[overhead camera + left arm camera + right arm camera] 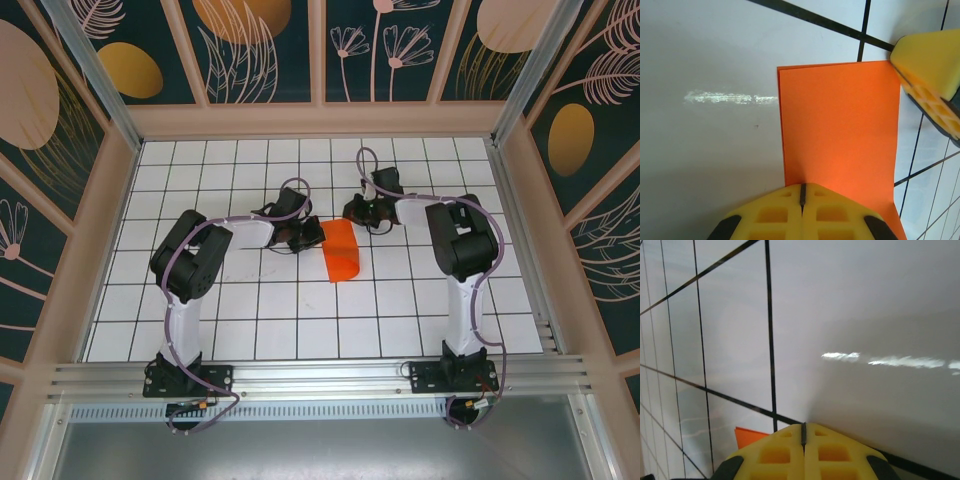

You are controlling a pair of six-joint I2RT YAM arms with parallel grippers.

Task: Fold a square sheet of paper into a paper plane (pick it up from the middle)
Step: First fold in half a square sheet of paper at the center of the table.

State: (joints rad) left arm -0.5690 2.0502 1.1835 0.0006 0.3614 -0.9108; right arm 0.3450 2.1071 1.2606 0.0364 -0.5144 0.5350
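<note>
The square sheet of paper (340, 255) lies near the middle of the white grid table as a bright orange oblong, with a doubled edge along its left side in the left wrist view (840, 120). Its near end curls up a little. No paper plane shape is in view. My left gripper (308, 236) is shut, its yellow fingertips (802, 189) resting down on the sheet's edge. My right gripper (357, 210) is shut too, its tips (803, 427) on the sheet's far corner, where an orange corner (747, 435) pokes out beside them. One of its yellow fingers (932, 60) shows at the sheet's far right corner.
The white tiled table (250, 320) with black grid lines stretches to all sides. Wood-framed walls with leaf prints (130, 70) close it in on three sides. An aluminium rail (320, 378) carrying both arm bases runs along the near edge.
</note>
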